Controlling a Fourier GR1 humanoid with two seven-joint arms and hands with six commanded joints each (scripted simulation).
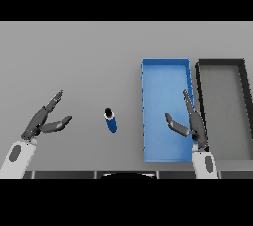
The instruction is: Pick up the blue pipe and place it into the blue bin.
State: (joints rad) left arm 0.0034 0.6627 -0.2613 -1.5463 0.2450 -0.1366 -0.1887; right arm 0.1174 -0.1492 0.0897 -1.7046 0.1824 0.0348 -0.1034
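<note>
— Where is the blue pipe (pixel 110 120) sitting?
— On open grey table (pixel 89 52), left of the rectangular blue bin (pixel 165 64); a black bin (pixel 221 62) is lying farther right.
— Hands?
— Left hand (pixel 43 120) and right hand (pixel 190 124) are hovering spread wide, holding nothing.

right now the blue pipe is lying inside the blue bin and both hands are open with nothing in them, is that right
Not quite. The blue pipe is not in the blue bin; it stands on the grey table, left of the bin and apart from it, between the two hands. The rest holds: the left hand and right hand are both open and hold nothing. The head view shows this.
</note>
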